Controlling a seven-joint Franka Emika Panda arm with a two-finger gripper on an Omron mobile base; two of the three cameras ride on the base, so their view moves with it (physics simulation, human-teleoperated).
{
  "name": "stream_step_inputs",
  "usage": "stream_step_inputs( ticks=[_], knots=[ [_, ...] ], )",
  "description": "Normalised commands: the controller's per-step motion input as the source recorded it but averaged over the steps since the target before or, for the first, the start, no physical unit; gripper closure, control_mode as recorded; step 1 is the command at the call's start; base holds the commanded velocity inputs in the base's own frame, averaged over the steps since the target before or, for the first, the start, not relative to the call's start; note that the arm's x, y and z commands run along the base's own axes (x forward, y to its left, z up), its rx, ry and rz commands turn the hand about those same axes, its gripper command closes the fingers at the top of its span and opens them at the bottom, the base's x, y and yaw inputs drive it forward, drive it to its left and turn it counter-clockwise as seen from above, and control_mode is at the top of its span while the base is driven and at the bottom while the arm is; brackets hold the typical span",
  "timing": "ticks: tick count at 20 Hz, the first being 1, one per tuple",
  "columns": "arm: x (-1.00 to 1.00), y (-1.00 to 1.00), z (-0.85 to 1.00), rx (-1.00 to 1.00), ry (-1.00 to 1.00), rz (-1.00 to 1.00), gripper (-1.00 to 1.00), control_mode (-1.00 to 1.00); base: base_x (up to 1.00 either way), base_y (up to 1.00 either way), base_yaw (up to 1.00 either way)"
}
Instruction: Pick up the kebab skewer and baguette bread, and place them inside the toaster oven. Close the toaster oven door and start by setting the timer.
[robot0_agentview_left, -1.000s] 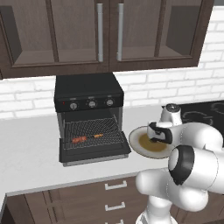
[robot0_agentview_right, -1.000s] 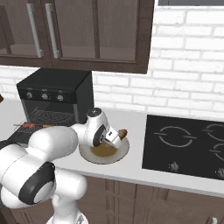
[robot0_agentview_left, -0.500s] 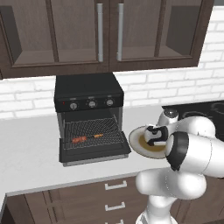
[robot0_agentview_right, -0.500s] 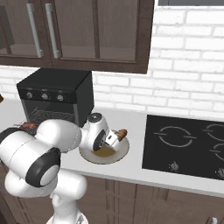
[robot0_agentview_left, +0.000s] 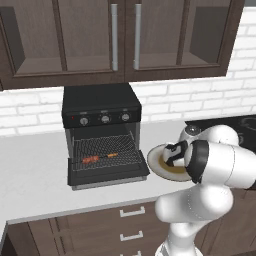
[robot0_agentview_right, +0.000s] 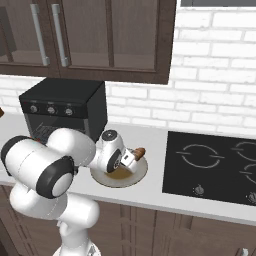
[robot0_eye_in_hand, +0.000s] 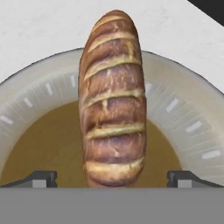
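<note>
A pale counter (robot0_agentview_left: 35, 170) runs under dark cabinets and white brick, with the toaster oven (robot0_agentview_left: 101, 131) at centre-left of the left base view, its door (robot0_agentview_left: 110, 175) dropped open. The kebab skewer (robot0_agentview_left: 99, 158) already lies on the rack inside. My gripper (robot0_eye_in_hand: 112, 178) hangs over a tan-centred plate (robot0_eye_in_hand: 183, 109) at centre right, fingers spread wide on either side of the baguette bread (robot0_eye_in_hand: 113, 98), not yet touching it. I judge the bread pickup is in hand; next I must ease lower and pinch the loaf across its width.
</note>
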Motion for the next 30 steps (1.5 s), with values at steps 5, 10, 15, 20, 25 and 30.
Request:
stream_step_inputs(
  ticks=[5, 10, 15, 20, 25, 30],
  knots=[
    [0.05, 0.00, -0.18, 0.00, 0.00, 0.00, -1.00, -1.00, 0.00, 0.00, 0.00],
    [0.11, 0.00, -0.09, 0.00, 0.00, 0.00, -1.00, -1.00, 0.00, 0.00, 0.00],
    [0.07, 0.00, -0.13, 0.00, 0.00, 0.00, -1.00, -1.00, 0.00, 0.00, 0.00],
    [0.01, 0.02, -0.15, 0.00, 0.00, 0.00, 1.00, -1.00, 0.00, 0.00, 0.00],
    [-0.24, 0.00, 0.23, 0.00, -0.05, 0.03, 1.00, -1.00, 0.00, 0.00, 0.00],
    [-0.89, 0.01, 0.89, 0.00, -0.05, 0.19, 1.00, -1.00, 0.00, 0.00, 0.00]
  ],
)
